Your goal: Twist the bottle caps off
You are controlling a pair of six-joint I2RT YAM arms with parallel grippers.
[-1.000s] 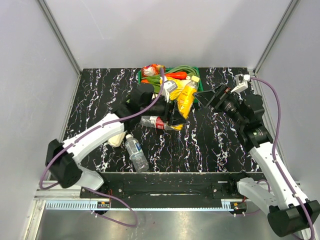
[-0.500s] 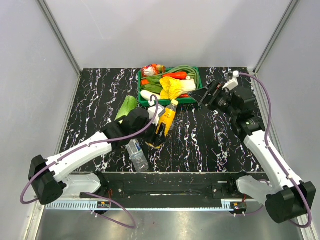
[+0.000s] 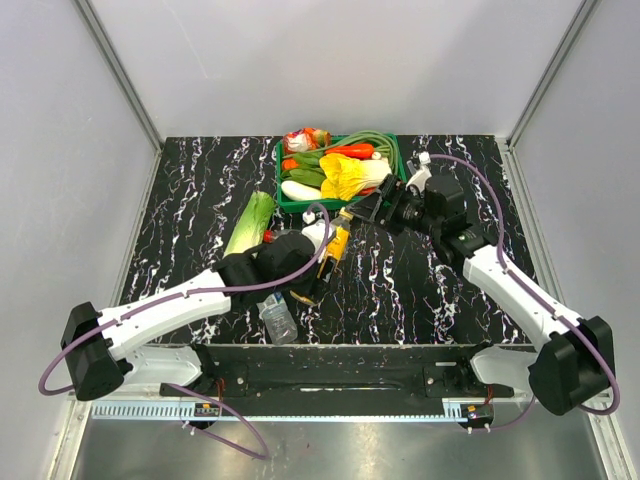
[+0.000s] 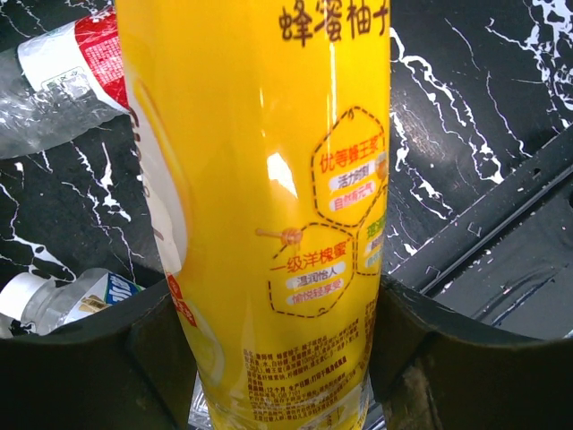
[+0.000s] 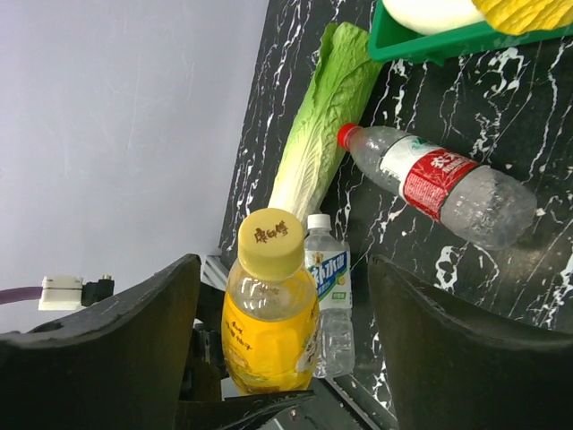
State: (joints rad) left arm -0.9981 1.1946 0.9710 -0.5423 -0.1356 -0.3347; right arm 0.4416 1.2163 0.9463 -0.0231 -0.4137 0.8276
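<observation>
- The left gripper (image 4: 277, 331) is clamped on the yellow bottle (image 4: 269, 179), with 1 finger pressed to each side of the label, low on the body.
- The right gripper (image 3: 363, 210) has its 2 fingers (image 5: 125, 340) apart. From its wrist camera the yellow cap (image 5: 270, 242) sits in the gap between them, touching neither as far as I can see.
- A second ago the right arm was out by the right edge of the table (image 3: 200, 190) with its jaws at their widest. It has swung in to the cap, and the jaws have started to narrow.
- The left arm has meanwhile drawn the bottle back from beside the green tray (image 5: 430, 40) toward the near middle. It holds the bottle tilted, cap end toward the right arm.
- I'd say that sets up the twist: 1 arm anchors, the other closes on the cap. None of the 3 caps is off yet.
- The red cap (image 5: 346, 134) is on the red-labelled bottle (image 5: 439, 179), which lies beside the cabbage leaf (image 5: 322, 116).
- The white cap (image 5: 319, 221) is on the clear bottle (image 3: 278, 318), which lies just beside the yellow one.
- With the hold so low on a soft body, the bottle may turn along with its cap.
</observation>
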